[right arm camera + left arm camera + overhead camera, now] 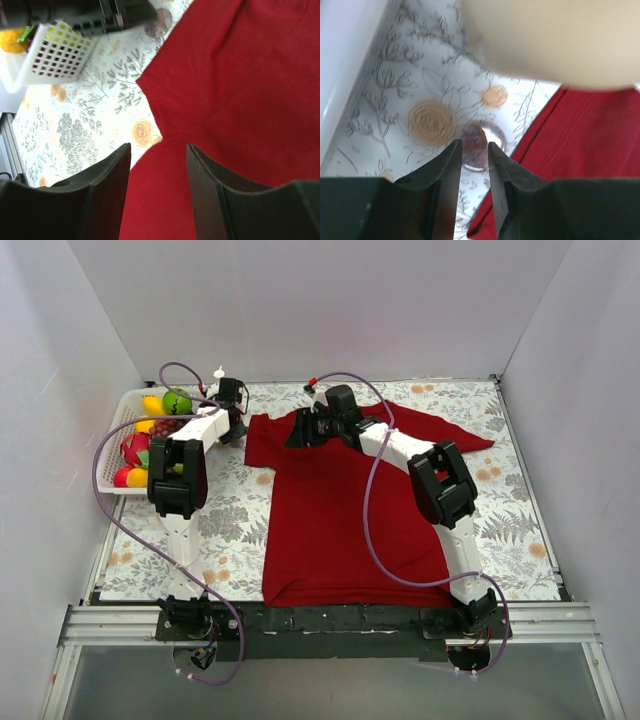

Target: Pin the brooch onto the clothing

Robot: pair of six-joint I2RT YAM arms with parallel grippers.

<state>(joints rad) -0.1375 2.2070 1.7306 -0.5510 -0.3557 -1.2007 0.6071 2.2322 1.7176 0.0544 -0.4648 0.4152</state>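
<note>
The dark red T-shirt lies flat on the floral cloth. In the left wrist view its sleeve edge is on the right. The brooch, a small round silvery disc, lies on the cloth just left of that edge. My left gripper is right over it, jaws open by a narrow gap, narrower than the disc. From above, the left gripper hides the brooch. My right gripper is open and empty over the shirt near the left sleeve. It sits at the collar side. The brooch shows at the top.
A white basket of toy fruit stands at the back left, close to the left arm; it also shows in the right wrist view. White walls enclose the table. A blurred beige shape fills the top of the left wrist view.
</note>
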